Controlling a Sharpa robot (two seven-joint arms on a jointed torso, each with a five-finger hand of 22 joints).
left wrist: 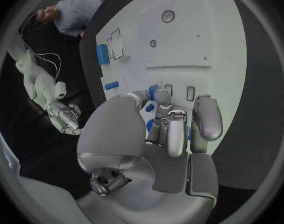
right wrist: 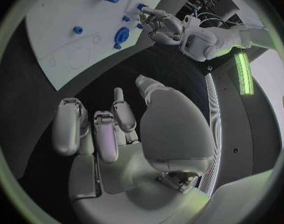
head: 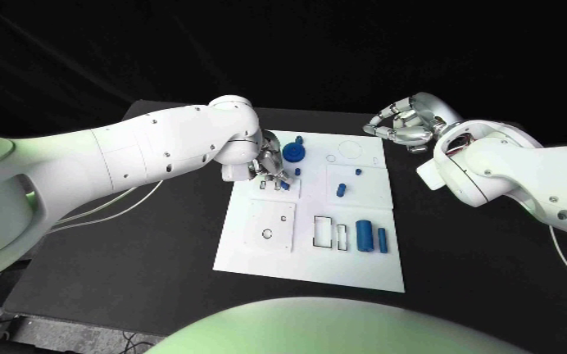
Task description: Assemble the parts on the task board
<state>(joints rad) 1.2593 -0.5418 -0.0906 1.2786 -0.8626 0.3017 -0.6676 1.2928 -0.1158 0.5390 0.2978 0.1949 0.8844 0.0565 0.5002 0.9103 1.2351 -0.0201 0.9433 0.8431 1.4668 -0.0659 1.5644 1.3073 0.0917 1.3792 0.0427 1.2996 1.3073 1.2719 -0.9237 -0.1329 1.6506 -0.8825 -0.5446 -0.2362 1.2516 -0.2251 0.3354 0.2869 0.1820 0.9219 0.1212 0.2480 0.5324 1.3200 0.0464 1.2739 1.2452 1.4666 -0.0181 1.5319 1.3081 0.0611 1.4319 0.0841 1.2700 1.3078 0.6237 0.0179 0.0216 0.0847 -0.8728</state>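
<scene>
I see the white task board point(head: 310, 239) lying flat on the black table point(head: 142, 247), its long axis running away from me. My left hand point(head: 267, 167) sits over the board's far left area, fingers curled round a small blue part point(left wrist: 152, 92); the left wrist view shows that pinch, which the head view half hides. A blue cylinder point(head: 365, 235) lies lengthwise near the right edge. My right hand point(head: 401, 127) hovers off the board's far right corner, fingers loosely apart, holding nothing.

The bench point(head: 142, 247) is black and flat. Behind the bench hangs a dark black curtain point(head: 283, 34). Near the bench's side glows a thin green light strip point(right wrist: 244, 73), maybe on a stand, though it is hard to tell.
</scene>
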